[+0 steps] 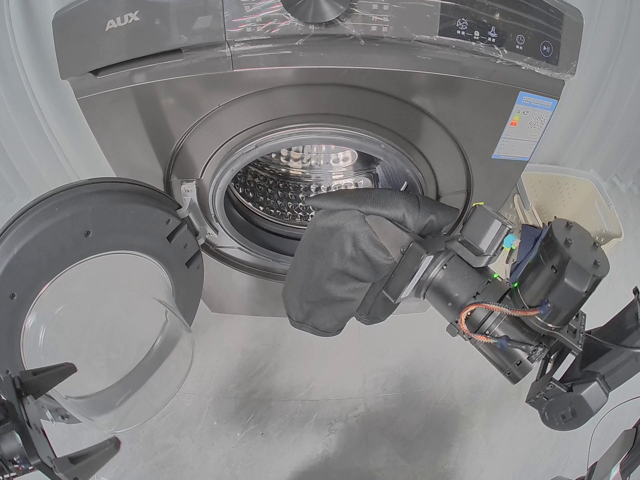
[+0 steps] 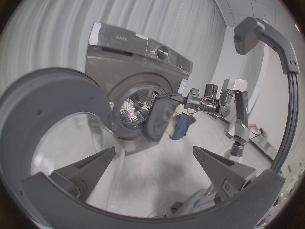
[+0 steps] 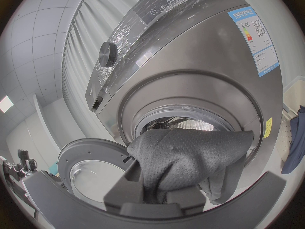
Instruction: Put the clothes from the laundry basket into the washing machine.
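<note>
Head view: right pincer [image 1: 393, 251] clamped a dark grey fabric garment [image 1: 340, 268] hanging at the open drum mouth of the grey metal washing machine [image 1: 320, 95]. Left wrist view: left pincer [image 2: 154, 150] stood wide. Right wrist view: navy cloth [image 3: 295, 140] hung on the cream laundry basket [image 3: 283, 131].

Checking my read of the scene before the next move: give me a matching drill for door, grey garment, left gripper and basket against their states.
Things:
1. door
2. grey garment
3. left gripper
4. basket

States:
A. jaws apart, holding nothing
B. on the floor to the right of the machine, blue garment over its rim
C. swung wide open on the left
D. clamped in the right gripper, hanging at the drum mouth

Pairs: 1-C, 2-D, 3-A, 4-B
</note>
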